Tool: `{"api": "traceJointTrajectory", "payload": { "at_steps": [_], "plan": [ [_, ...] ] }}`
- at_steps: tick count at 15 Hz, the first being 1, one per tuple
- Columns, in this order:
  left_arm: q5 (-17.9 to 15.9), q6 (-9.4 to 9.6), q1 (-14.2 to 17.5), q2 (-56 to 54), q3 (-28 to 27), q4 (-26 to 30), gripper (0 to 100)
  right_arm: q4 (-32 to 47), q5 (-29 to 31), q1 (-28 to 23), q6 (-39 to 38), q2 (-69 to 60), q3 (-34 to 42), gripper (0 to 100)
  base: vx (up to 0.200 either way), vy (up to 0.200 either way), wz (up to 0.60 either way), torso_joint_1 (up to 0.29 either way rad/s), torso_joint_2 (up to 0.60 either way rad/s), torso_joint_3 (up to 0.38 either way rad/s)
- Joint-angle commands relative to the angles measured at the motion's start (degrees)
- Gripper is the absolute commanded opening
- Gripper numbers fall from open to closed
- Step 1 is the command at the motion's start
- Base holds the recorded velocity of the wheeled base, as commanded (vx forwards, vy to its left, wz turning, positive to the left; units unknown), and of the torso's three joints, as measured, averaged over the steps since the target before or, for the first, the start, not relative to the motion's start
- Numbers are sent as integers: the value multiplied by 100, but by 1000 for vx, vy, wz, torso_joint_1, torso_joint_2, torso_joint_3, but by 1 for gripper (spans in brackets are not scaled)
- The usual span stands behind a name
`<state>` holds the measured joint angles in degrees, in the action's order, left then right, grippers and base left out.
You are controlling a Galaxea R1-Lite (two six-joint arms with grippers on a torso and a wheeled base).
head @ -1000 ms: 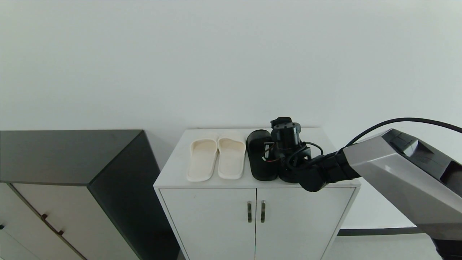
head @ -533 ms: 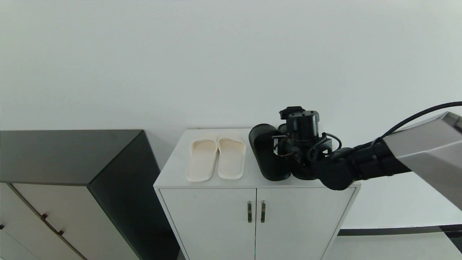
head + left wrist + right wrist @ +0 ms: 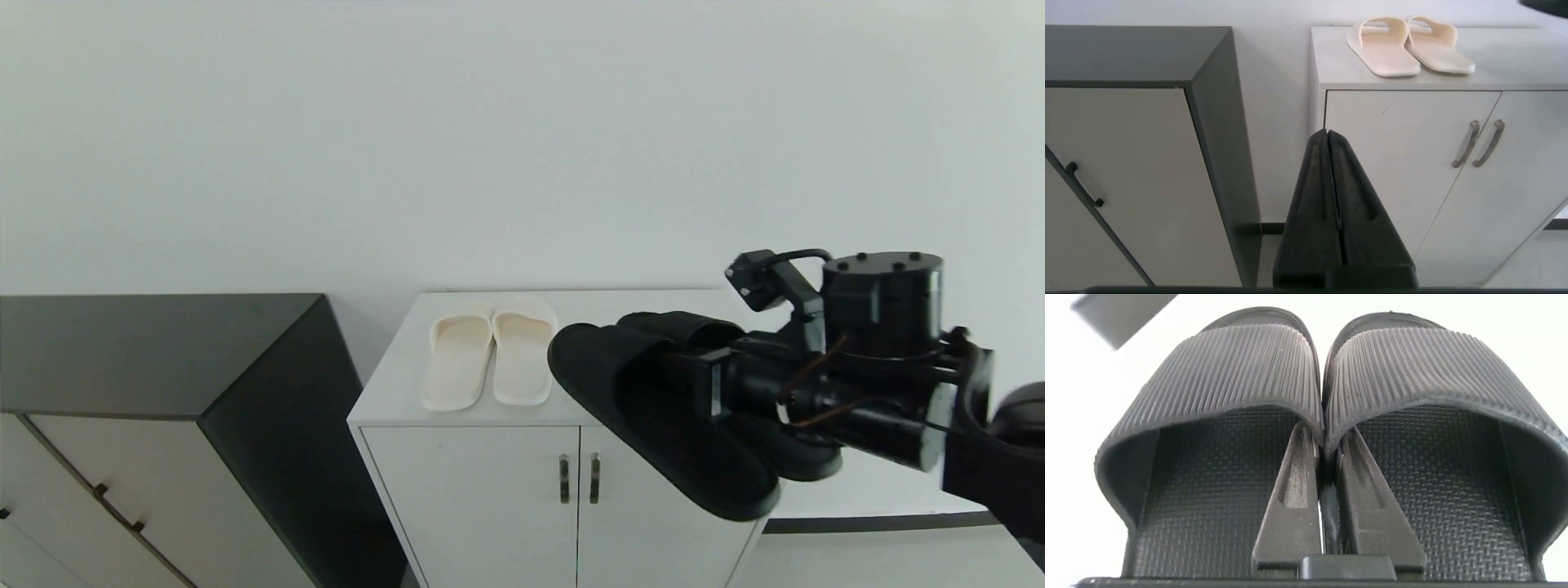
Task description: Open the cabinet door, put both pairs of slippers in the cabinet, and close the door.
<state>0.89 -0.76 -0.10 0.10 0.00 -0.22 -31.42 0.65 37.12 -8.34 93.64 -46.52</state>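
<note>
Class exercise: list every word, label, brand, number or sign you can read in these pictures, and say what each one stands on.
None: no word, number or sign can be read. The black slippers pinched in the right gripper, the cream slippers, the white cabinet, the dark cabinet and the wall all show plain, unmarked surfaces.

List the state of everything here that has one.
cabinet doors: both shut.
black slippers: pinched together, held in the air.
cream slippers: lying side by side on the cabinet.
right pincer: shut on black slippers.
left pincer: shut, empty.
dark cupboard: shut.
</note>
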Motion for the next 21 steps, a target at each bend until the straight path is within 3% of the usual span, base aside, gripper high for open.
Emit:
{"api": "traceJointTrajectory", "payload": {
  "at_steps": [1,7,12,21],
  "plan": [
    [-1,-4,1,-1,0,-4,0,13,-346,269,60,-1146,873,0,0,0,0,0,0,0],
    [-1,-12,1,-1,0,-4,0,13,-355,366,465,-1093,1189,0,0,0,0,0,0,0],
    [-1,-12,1,-1,0,-4,0,13,-363,366,465,-970,1233,0,-200,0,0,7,2,0],
    [16,-12,1,-1,0,-4,0,-5,-372,375,482,-856,1338,0,0,0,0,0,0,0]
  ]
}}
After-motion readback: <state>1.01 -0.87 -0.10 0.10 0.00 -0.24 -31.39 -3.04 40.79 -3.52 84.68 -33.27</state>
